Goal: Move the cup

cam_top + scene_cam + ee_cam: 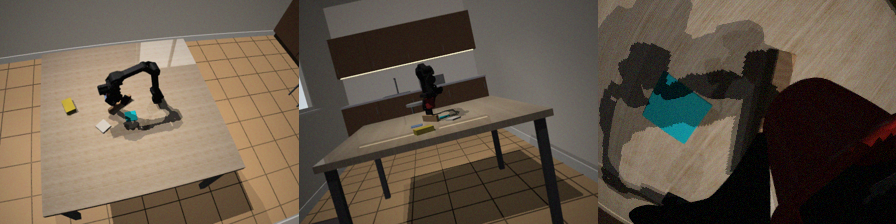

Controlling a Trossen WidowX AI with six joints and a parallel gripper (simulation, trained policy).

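- Inward from all counter (135, 168) (505, 108) (838, 30) edges: pincer (115, 100) (427, 105) (770, 137) clamped on red cup (430, 103) (813, 115), raised
- Nearer the left edge, top view: yellow block (69, 105) (423, 130)

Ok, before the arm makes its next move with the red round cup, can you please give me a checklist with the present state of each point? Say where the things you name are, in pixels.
1. Black gripper (118, 101) (429, 109) (770, 137) shut on the red round cup (429, 103) (813, 125): ok.
2. Cup off the flat blue pad (416, 126): ok.
3. Flat cyan pad (131, 116) (444, 117) (680, 107) free of objects, only shadow on it: ok.
4. Cup directly above the cyan pad: not ok, the pad is off to the side.
5. Enough height over the brown wooden block (112, 110) (430, 118) (785, 67): cannot tell.
6. Marbles inside the cup: cannot tell, its inside is hidden.
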